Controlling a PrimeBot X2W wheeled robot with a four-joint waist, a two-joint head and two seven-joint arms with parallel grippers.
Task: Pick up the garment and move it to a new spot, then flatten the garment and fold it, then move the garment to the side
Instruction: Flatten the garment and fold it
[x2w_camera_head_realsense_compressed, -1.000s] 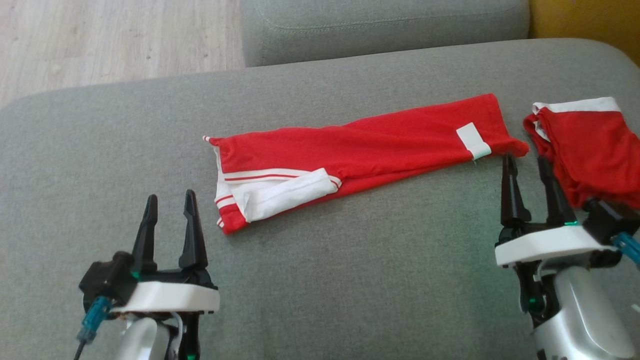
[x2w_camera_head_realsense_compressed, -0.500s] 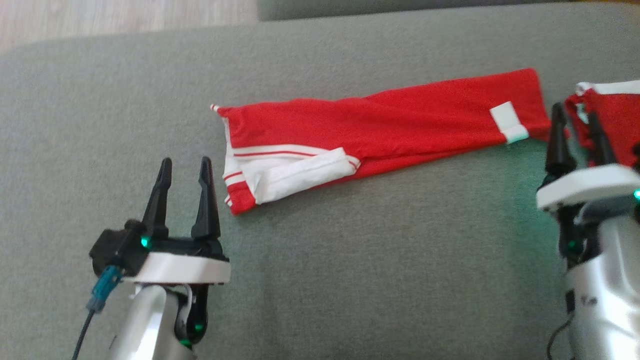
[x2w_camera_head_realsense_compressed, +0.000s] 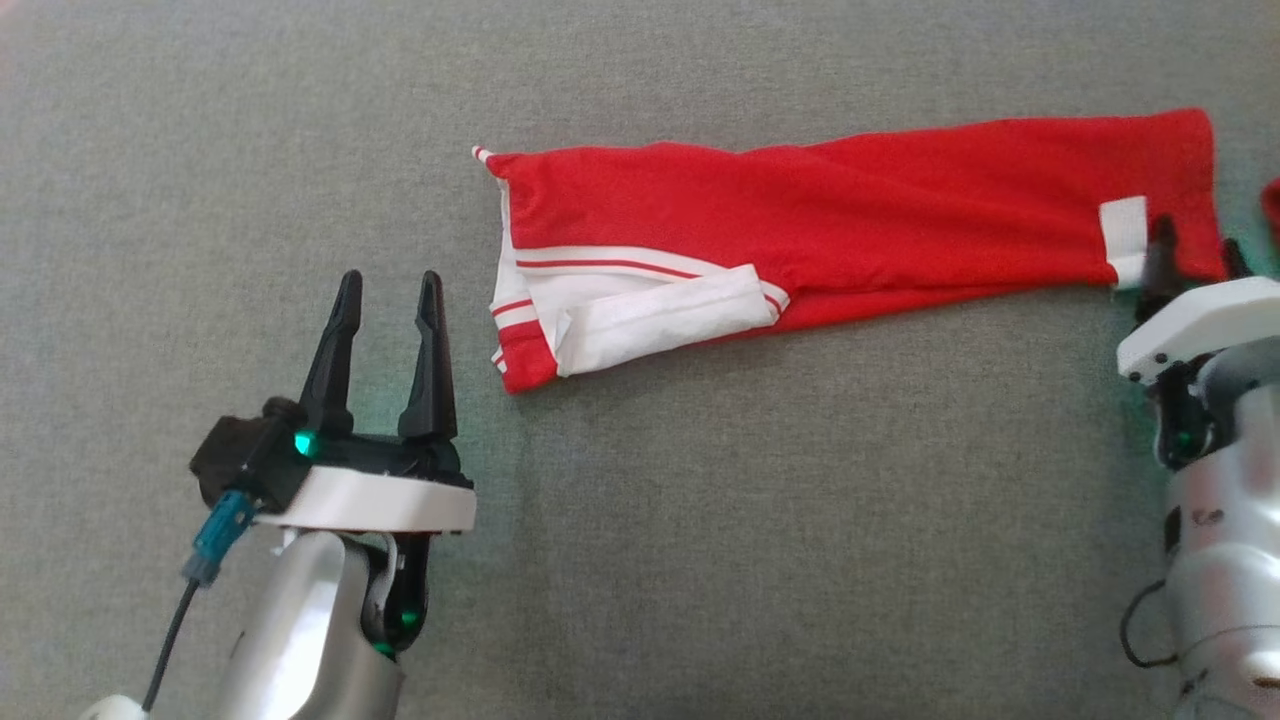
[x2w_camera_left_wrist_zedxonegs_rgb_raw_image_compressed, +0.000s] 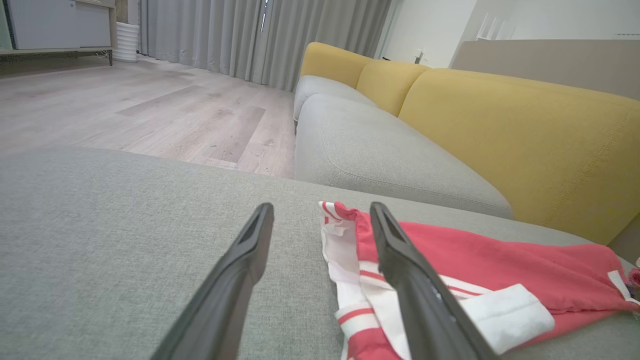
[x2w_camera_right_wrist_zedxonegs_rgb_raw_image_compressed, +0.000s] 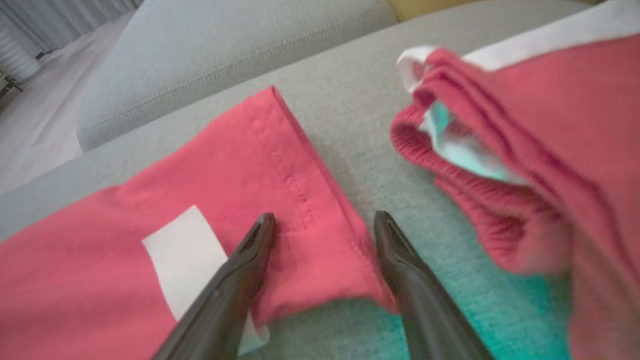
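Across upper centre-right of head view, garment (x2w_camera_head_realsense_compressed: 850, 210) lay flat on sofa (x2w_camera_head_realsense_compressed: 700, 550). R gripper (x2w_camera_head_realsense_compressed: 1196, 245) was open, straddling its right-end hem; L gripper (x2w_camera_head_realsense_compressed: 390, 282) was open too, just beside striped end. Prob. fold step: next needs only R pinching its end.

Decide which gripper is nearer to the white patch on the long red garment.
Right. The right gripper sits beside the white patch at the hem; the left gripper hovers off the far striped end of the garment.
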